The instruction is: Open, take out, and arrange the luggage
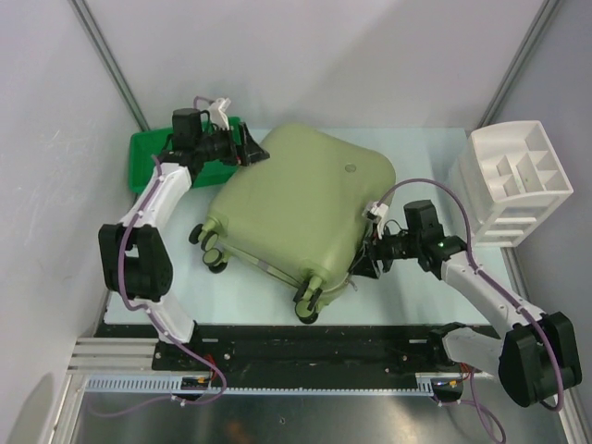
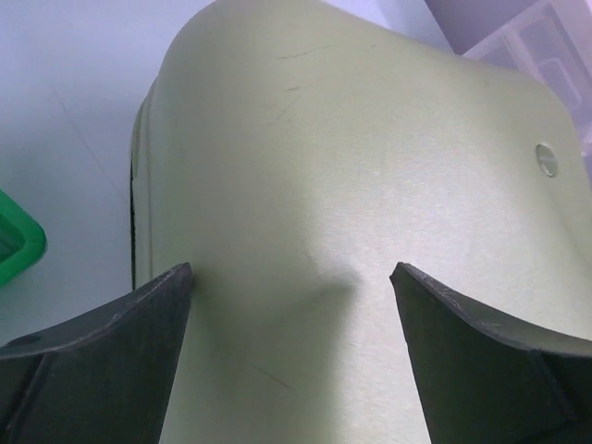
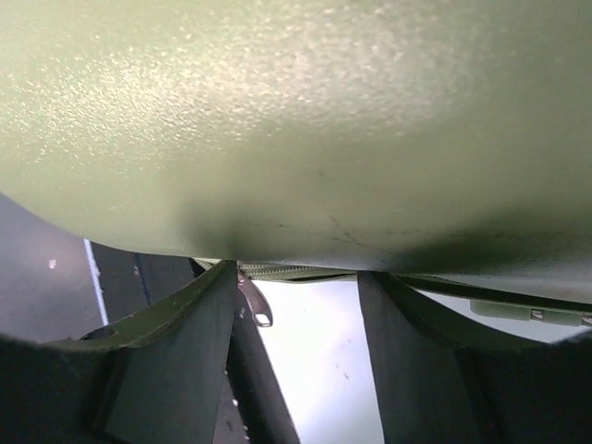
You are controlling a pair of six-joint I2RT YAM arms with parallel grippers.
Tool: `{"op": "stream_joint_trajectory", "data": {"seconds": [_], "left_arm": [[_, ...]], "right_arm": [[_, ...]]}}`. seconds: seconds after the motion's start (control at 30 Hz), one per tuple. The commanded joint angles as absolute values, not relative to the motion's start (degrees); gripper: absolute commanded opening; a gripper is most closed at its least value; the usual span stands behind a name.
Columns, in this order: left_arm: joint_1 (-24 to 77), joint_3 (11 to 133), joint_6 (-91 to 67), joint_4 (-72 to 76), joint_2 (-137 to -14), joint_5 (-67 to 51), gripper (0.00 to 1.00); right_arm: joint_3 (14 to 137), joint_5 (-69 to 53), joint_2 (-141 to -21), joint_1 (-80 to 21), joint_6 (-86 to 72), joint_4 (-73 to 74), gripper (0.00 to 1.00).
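flanking luggage: left tool, right tool

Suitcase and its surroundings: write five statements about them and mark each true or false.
1. The suitcase lies flat with its wheels toward the arm bases. True.
2. The green tray rests on top of the suitcase. False: it sits on the table, beyond the suitcase's far left corner.
3. The left gripper's fingers stand apart at the suitcase's far left corner. True.
4. The white organizer stands left of the suitcase. False: it stands to the right.
5. The right gripper holds the lid wide open. False: from above the shell looks shut, and the gripper sits at its near right edge, by the zipper pull.
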State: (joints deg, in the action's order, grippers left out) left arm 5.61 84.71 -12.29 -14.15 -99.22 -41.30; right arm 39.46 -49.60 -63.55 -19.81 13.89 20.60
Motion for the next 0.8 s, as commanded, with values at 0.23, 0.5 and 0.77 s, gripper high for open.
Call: {"op": "stream_joint_trajectory", "data": {"seconds": [0.23, 0.5, 0.77], "left_arm": [[-1.5, 76.7, -5.6, -27.2, -75.5, -46.4, 0.97], [-3.0, 70.5, -5.7, -28.7, -66.7, -46.2, 0.99], [-2.9, 68.2, -5.5, -28.7, -63.1, -48.2, 0.99]], "right_arm": [[39.9, -46.6, -55.2, -22.6, 9.6, 17.0, 0.63], [34.0, -37.8, -46.8, -31.2, 4.0, 19.4, 0.70], [33.6, -49.6, -51.2, -24.6, 1.8, 20.0, 0.76]]}}
